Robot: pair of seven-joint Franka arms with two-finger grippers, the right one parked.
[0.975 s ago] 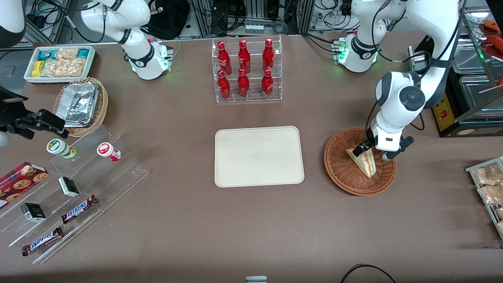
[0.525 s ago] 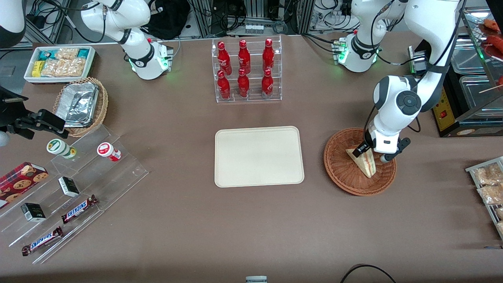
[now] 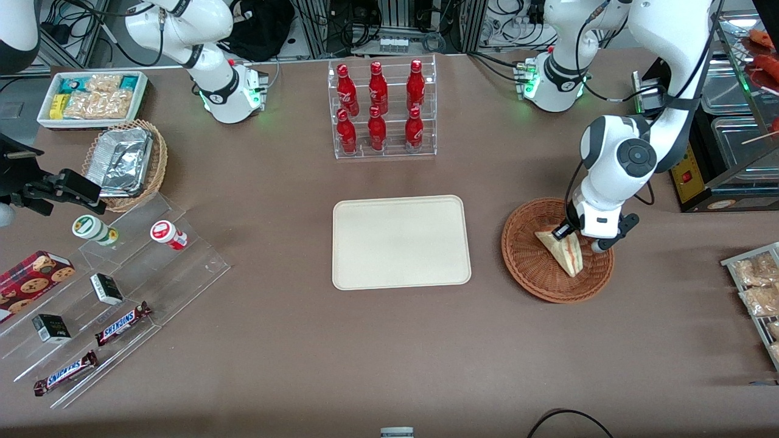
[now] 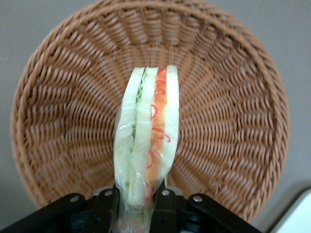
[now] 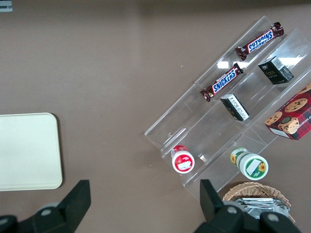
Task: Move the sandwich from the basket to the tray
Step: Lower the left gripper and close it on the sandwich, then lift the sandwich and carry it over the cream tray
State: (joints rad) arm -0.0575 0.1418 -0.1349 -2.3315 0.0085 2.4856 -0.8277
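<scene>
Sandwich (image 4: pixel 147 145) is pinched now, the gripper (image 4: pixel 137 196) with its jaws pressed on both bread faces at one end of the wedge, down inside the basket (image 3: pixel 529 267). Compared with a second ago the wrist has risen a touch and the wedge has tipped up slightly with it, so the grab looks done and the lift is just starting; the sandwich is not yet above the basket rim. Next up, by my reckoning, is a clean raise and a sideways carry to the tray (image 3: pixel 401 241), which lies bare in the middle of the tabletop, near the basket. Nothing stands between them. The rack of red bottles (image 3: pixel 381 109) sits farther from the front camera than the tray, well off the route. The slippery wrap could let the wedge slide.
</scene>
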